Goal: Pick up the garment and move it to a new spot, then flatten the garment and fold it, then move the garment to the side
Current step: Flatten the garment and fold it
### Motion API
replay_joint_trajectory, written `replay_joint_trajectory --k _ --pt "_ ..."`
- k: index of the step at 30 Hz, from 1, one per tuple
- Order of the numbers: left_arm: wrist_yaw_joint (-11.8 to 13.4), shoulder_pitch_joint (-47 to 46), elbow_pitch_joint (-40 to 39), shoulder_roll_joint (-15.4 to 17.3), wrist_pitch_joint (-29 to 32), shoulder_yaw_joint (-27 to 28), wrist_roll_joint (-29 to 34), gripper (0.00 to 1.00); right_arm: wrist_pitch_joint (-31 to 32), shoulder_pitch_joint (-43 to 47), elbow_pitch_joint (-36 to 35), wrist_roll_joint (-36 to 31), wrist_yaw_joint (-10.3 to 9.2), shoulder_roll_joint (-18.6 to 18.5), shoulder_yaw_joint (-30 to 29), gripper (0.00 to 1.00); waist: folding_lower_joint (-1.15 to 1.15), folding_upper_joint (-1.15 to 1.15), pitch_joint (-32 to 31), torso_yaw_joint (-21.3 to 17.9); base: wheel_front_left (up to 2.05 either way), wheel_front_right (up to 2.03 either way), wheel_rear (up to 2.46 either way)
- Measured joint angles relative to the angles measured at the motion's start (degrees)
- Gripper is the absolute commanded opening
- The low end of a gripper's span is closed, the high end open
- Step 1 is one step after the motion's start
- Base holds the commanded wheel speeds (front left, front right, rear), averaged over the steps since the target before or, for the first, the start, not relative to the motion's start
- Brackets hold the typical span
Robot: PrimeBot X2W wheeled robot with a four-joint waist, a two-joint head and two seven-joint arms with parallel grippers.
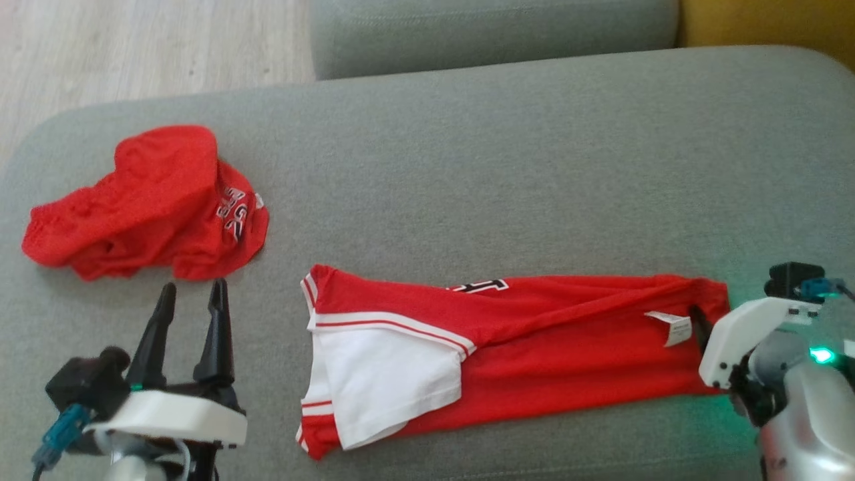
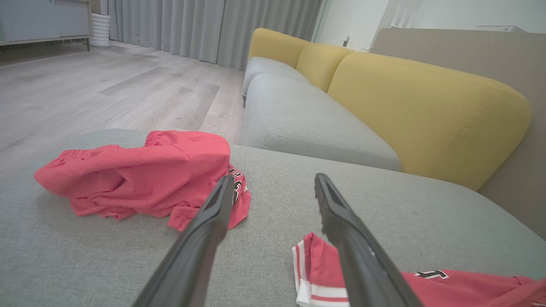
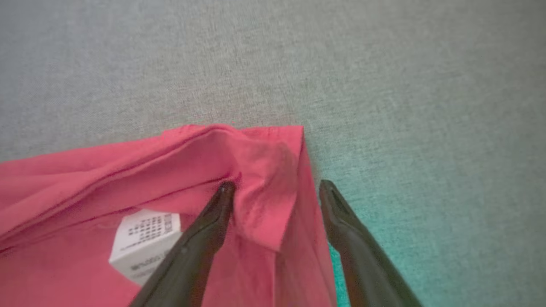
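Straddling the jersey (image 1: pixel 568 361) end with right fingers (image 3: pixel 204 238) apart, one over cloth, one over sofa (image 3: pixel 426 106); aiming to pinch every layer. Holding left fingers (image 1: pixel 217 334) apart beside its other end.

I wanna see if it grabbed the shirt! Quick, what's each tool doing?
Left tool: open, holding nothing.
Right tool: open, straddling a corner of the red shirt, not gripping it.
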Motion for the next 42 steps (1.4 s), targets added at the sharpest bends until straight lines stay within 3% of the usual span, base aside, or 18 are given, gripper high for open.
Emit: replay_joint_trajectory --k 11,12,14,15,17,20,30,35,38,42 --pt "-1.63 -1.51 1.56 -1.31 0.00 1.68 1.07 1.00 8.90 -6.62 7.01 0.03 0.00 -2.92 -0.11 0.98 0.00 0.00 2.63 1.82 0.00 0.00 0.00" --pt "-1.80 -1.57 1.59 -1.42 0.00 1.76 1.37 1.00 10.10 -7.03 7.16 0.97 0.00 -3.00 0.21 0.85 0.00 0.00 2.64 1.90 0.00 0.00 0.00" --pt "-1.97 -1.54 1.88 -1.70 0.00 1.89 1.45 1.00 12.28 -7.12 7.08 3.11 -0.01 -3.38 1.45 0.46 0.00 0.00 2.41 1.96 0.00 0.00 0.00" --pt "-1.99 -1.54 2.05 -1.83 0.00 1.96 1.46 1.00 12.88 -7.02 6.91 4.08 -0.01 -3.46 2.05 0.37 0.00 0.00 2.22 1.96 0.00 0.00 0.00" --pt "-2.01 -1.52 2.61 -2.16 0.00 2.10 1.54 1.00 13.44 -6.53 6.21 5.81 -0.01 -3.47 3.49 0.00 0.00 0.00 1.69 1.95 0.00 0.00 0.00" --pt "-2.03 -1.36 3.03 -2.80 0.00 2.60 1.89 1.00 12.61 -4.22 3.71 8.08 -0.01 -3.65 5.17 0.00 0.00 0.00 0.82 1.84 0.00 0.00 0.00" --pt "-2.52 -1.18 3.19 -3.41 0.00 3.30 2.37 1.00 0.63 -1.85 -3.50 8.46 -0.01 -5.12 3.90 0.00 0.00 0.00 -0.34 0.95 0.00 0.00 0.00" --pt "-2.94 -1.08 3.35 -3.79 0.00 3.34 2.40 1.00 0.01 -3.81 -6.25 5.24 -0.01 -8.14 1.34 0.00 0.00 0.00 -0.92 1.04 0.00 0.00 0.00" --pt "-2.96 -0.94 3.75 -4.19 0.00 3.36 2.86 1.00 0.31 -3.65 -10.56 5.28 -0.01 -7.75 2.55 0.00 0.00 0.00 -1.90 1.24 0.00 0.00 0.00" --pt "-2.93 1.04 4.45 -4.58 0.00 3.50 2.86 1.00 1.54 -2.59 -21.43 8.10 -0.01 -5.38 6.54 0.00 0.00 0.00 -3.90 1.32 0.00 0.00 0.00"
